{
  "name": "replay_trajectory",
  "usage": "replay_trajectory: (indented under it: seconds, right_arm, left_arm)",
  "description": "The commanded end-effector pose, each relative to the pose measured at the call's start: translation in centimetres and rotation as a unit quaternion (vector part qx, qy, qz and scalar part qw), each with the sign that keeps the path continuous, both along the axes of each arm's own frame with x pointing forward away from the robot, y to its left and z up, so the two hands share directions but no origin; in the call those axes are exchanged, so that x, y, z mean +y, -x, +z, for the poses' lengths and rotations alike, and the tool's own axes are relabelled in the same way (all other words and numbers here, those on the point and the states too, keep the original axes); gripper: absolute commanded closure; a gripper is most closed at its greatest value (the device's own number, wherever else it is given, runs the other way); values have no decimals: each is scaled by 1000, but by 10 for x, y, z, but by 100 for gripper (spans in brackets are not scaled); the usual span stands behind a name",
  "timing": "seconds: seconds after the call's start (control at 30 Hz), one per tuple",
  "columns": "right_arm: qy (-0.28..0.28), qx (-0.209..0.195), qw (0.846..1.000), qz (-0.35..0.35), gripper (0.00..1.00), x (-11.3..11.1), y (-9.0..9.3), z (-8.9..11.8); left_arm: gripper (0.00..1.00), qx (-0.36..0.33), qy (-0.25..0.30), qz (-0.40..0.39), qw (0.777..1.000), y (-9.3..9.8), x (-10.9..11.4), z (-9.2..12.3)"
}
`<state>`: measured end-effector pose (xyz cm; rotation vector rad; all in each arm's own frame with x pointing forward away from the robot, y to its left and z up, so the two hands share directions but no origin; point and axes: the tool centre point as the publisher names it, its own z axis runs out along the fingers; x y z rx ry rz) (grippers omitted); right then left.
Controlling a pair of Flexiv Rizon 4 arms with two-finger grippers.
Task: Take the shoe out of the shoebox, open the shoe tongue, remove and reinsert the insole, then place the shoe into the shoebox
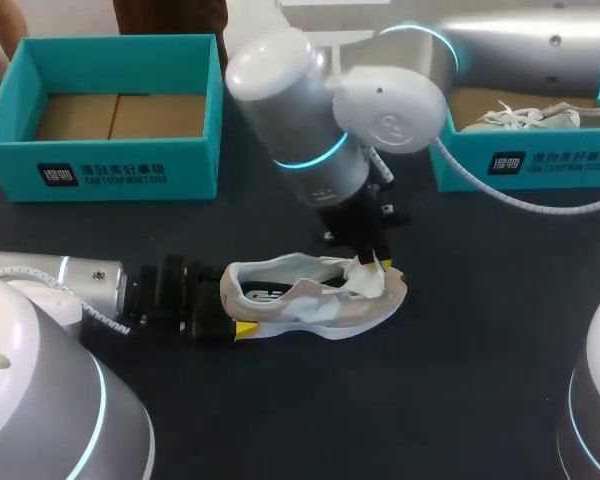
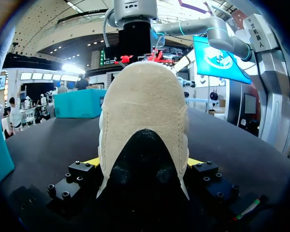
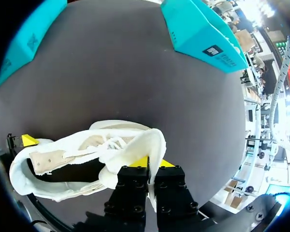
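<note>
Already out of its box: shoe (image 1: 315, 298) sits mid-table, toe toward my right, heel toward my left. Step in hand, by my reading: opening the tongue. Tongue (image 3: 147, 142) is lifted off the laces, its edge pinched between the fingers of the right gripper (image 3: 153, 164), which are nearly closed on it. Left gripper (image 2: 142, 163) clamps the heel from both sides, yellow tips against the suede, bracing the shoe.

Next move likely calls for drawing the tongue toward the toe without dragging the shoe, so the insole is exposed; the heel hold must be firm for that.

Left arm lies low along the table (image 1: 460, 390) from my left. Right arm comes in from the right and reaches past the middle, wrist pointing down over the forefoot.

Empty teal box (image 1: 100, 170) sits beyond the shoe, at my left. Second teal box (image 1: 540, 165), at my right, holds another shoe (image 1: 525, 118).
</note>
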<state>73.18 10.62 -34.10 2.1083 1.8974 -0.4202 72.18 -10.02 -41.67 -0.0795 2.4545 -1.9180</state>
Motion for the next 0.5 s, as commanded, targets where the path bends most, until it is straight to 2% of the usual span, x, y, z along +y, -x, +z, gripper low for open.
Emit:
replay_trajectory:
  seconds: [0.03,0.1,0.17,0.2,0.27,0.3,0.4,0.43,0.5]
  right_arm:
    - [-35,0,999,1,100,-16,-2,-18]
    - [-37,2,999,3,100,-21,-3,-25]
    - [-42,0,999,2,78,-24,-3,-30]
    - [-44,-2,999,1,71,-25,-4,-32]
    - [-48,-2,999,4,60,-27,-5,-36]
    - [-49,-2,999,5,58,-28,-5,-39]
    - [-53,-2,999,7,38,-31,-6,-44]
    - [-55,-2,998,9,28,-32,-6,-45]
    - [-54,-4,998,14,19,-33,-7,-45]
  left_arm:
    - [100,-1,-1,2,1000,2,0,-1]
    - [100,-1,-1,2,1000,2,0,-1]
    - [100,-1,-1,2,1000,2,0,-1]
    - [100,-1,-1,2,1000,2,0,-1]
    - [100,-1,-1,2,1000,2,0,-1]
    - [100,-1,-1,2,1000,2,0,-1]
    - [100,-1,-1,2,1000,2,0,-1]
    - [100,-1,-1,2,1000,2,0,-1]
    - [100,-1,-1,2,1000,2,0,-1]
